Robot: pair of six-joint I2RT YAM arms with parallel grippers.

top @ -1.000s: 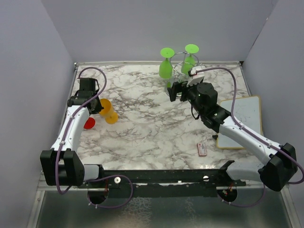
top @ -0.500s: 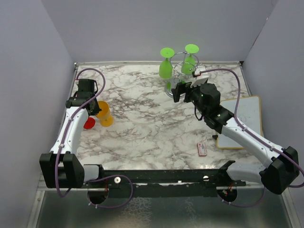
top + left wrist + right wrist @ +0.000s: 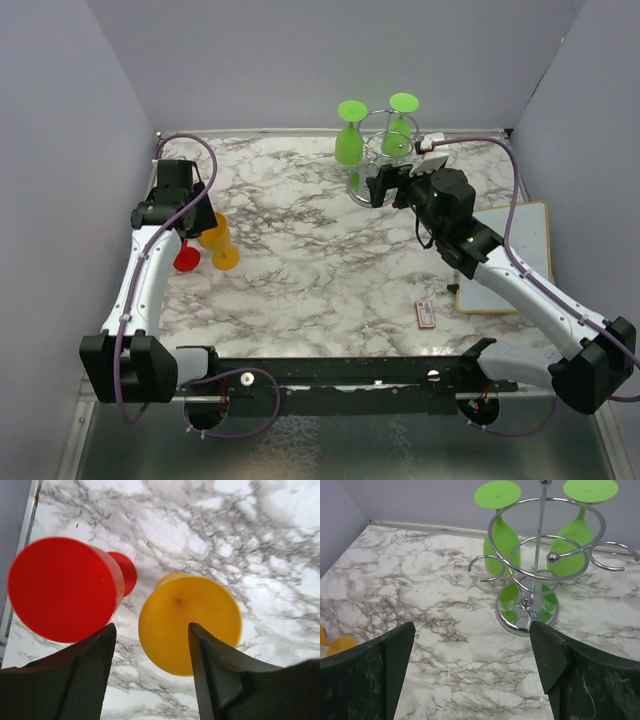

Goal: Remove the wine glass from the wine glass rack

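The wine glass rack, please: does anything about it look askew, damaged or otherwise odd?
Nothing stands out. The wine glass rack stands upright on its disc base, and two green wine glasses hang bowl-down from its loops.

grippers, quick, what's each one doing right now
Left gripper: open, over the yellow wine glass, holding nothing.
Right gripper: open, empty, facing the wine glass rack.

A white marble-patterned table (image 3: 300,280) was seen. A yellow wine glass (image 3: 190,625) and a red wine glass (image 3: 60,587) were stood on it side by side, just below the left gripper (image 3: 150,630). The wine glass rack (image 3: 527,615) was set on its disc base just ahead of the right gripper (image 3: 472,627). A framed board (image 3: 510,250) and a small red-and-white item (image 3: 426,315) were laid behind that gripper.
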